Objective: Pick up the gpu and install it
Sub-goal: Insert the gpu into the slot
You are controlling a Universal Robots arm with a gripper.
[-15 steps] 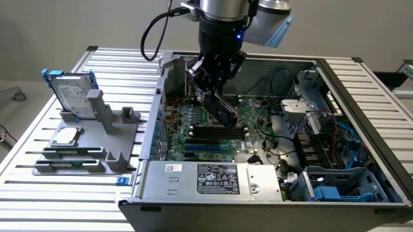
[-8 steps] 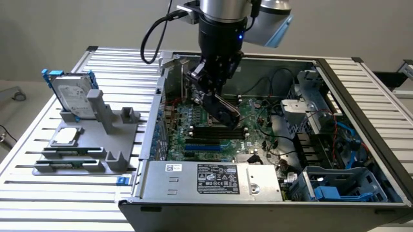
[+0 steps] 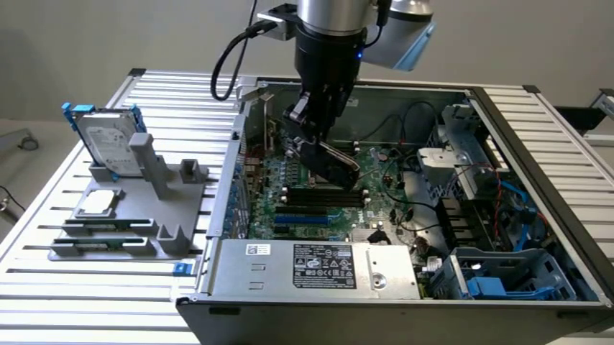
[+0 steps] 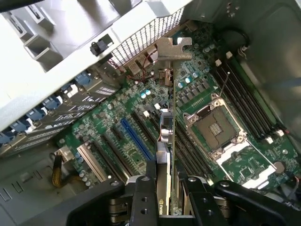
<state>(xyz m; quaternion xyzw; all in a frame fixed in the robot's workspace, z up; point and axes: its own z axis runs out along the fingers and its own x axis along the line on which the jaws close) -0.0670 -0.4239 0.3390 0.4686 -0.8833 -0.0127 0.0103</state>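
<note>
Over the motherboard [image 4: 197, 89], gripper's [image 4: 169, 195] clamped on the gpu [image 4: 165, 129], edge-on (bracket [image 4: 174, 49] just beside the rear grille [image 4: 146, 40]), seemingly clear of the slots [image 4: 136, 139] below.

No word or number is legible. The silver metal power supply box [image 3: 395, 277] carries a black label [image 3: 323, 267] with tiny white signs and a white barcode sticker [image 3: 259, 249]. The grey hard drive in a blue frame [image 3: 106, 138] has a white label. The gpu [image 4: 163, 141], a thin green-and-black card, bears a small pale mark.
</note>
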